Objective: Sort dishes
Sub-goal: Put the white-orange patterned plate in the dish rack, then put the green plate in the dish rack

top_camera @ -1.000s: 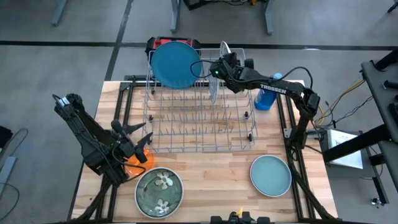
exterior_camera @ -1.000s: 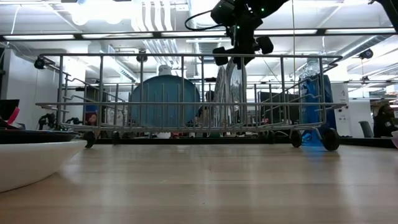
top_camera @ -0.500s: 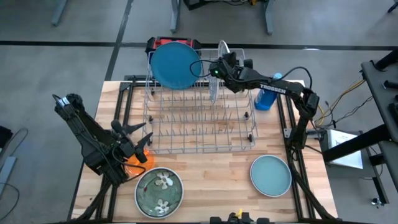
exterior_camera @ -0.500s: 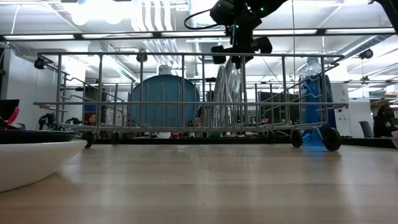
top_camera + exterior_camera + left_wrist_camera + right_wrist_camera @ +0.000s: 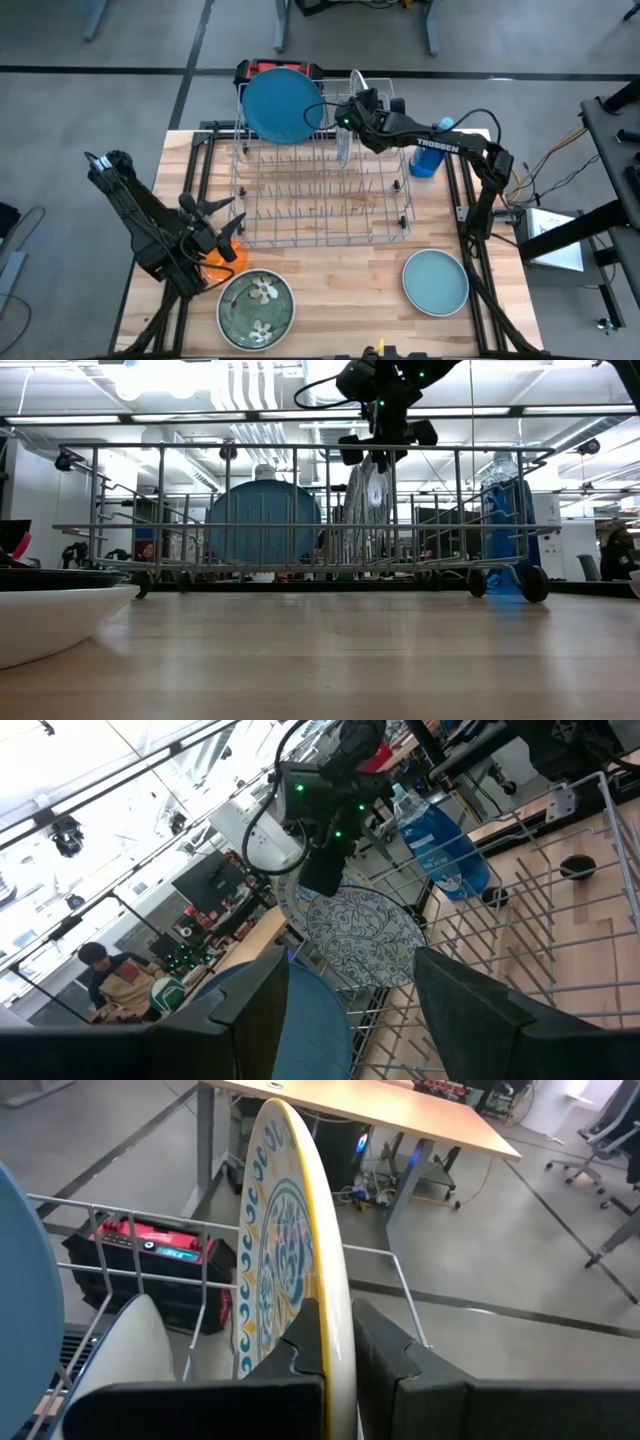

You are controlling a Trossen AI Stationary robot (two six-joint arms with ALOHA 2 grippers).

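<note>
A wire rack stands mid-table. In its far-left corner a large blue plate stands on edge. My right gripper hovers over the rack's far side, shut on the patterned plate, which stands on edge among the wires. A pale plate stands beside it. A green flowered plate and a teal plate lie flat near the table's near edge. My left gripper is open at the left, above a small orange plate. My right gripper pinches the patterned plate's upper rim between its two fingers, one on each face. The fingers come from the side, pointing mostly level and slightly down. The plate is upright and edge-on, its lower part down between the rack's wires.
A blue bottle stands just right of the rack's far corner. A red and black box sits beyond the rack's far edge. Bare wood lies between the two flat plates at the near edge. People sit at desks in the room behind.
My right arm has edged a little toward the table's left with the patterned plate still in its shut fingers; the plate stays upright in the rack.
</note>
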